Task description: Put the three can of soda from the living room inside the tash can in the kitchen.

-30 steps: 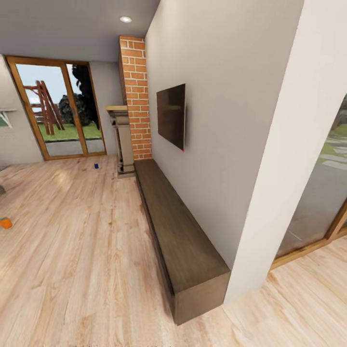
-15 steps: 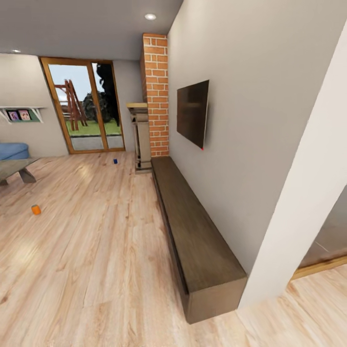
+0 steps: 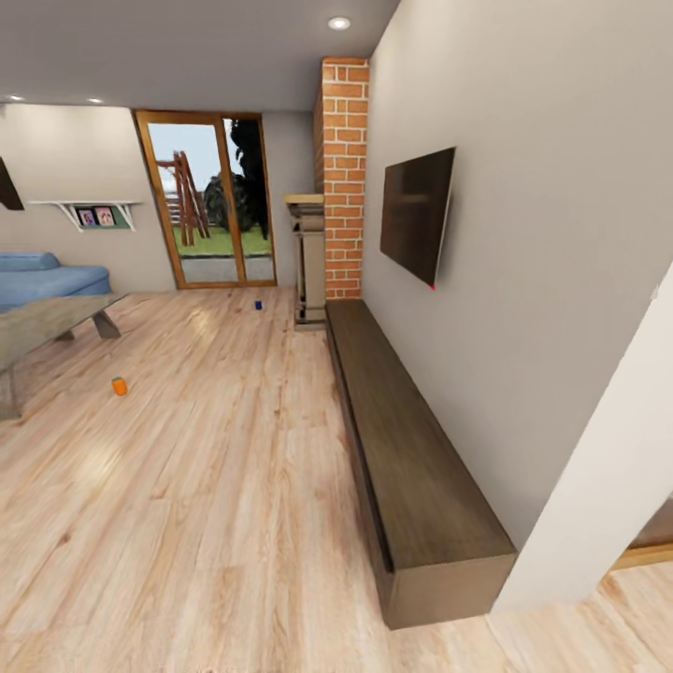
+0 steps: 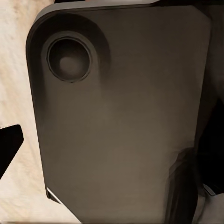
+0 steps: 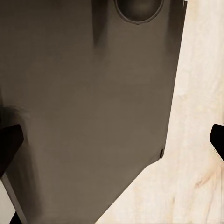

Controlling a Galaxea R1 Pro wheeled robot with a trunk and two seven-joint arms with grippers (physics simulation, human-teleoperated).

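I'm looking across the living room floor: an orange soda can stands at ten o'clock near the coffee table, a blue soda can farther off at eleven by the fireplace. Long dark bench at two o'clock. My jaws' state: open and empty, dark panels partly fill both wrist views.

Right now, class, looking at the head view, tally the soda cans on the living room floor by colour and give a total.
Orange can: 1
Blue can: 1
Total: 2 cans on the floor
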